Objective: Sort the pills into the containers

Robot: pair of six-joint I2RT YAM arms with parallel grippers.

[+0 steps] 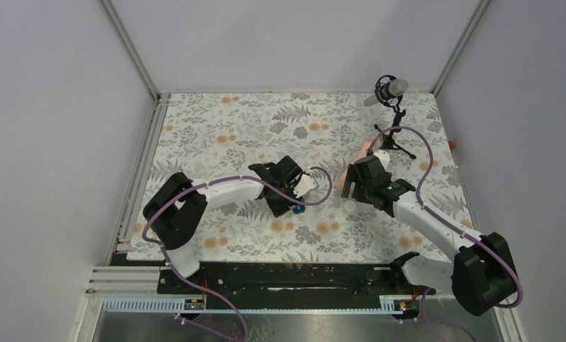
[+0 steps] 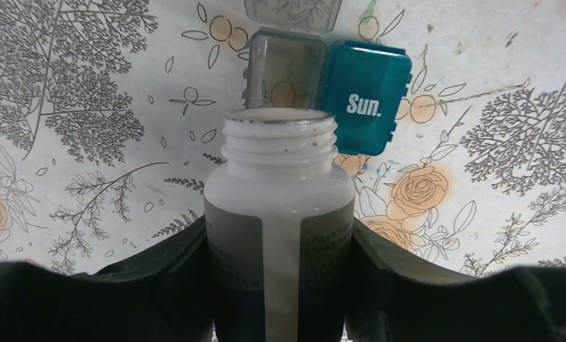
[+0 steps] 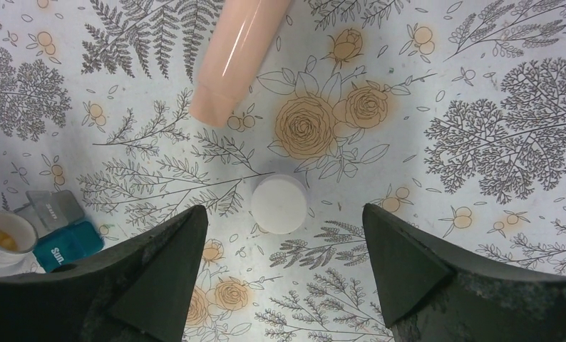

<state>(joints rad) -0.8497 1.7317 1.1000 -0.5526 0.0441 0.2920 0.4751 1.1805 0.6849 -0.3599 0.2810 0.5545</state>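
My left gripper (image 2: 280, 241) is shut on the white bottle (image 2: 280, 185), which has a dark label, no cap and an open mouth. In the top view the left gripper (image 1: 292, 187) holds the bottle (image 1: 306, 184) just left of the pill box (image 1: 297, 209). The box's clear compartment (image 2: 287, 71) stands open, its clear lid folded back; the teal compartment (image 2: 366, 96) marked "Sun." is shut. Yellow pills (image 3: 4, 241) show inside the bottle in the right wrist view. My right gripper (image 3: 281, 231) is open and empty, hovering above the loose white cap (image 3: 279, 203), which lies on the mat (image 1: 350, 205).
A peach tube (image 3: 237, 57) lies on the floral mat beyond the cap, also in the top view (image 1: 366, 148). A black microphone on a tripod (image 1: 390, 89) stands at the back right. The two grippers (image 1: 353, 184) are close together mid-table.
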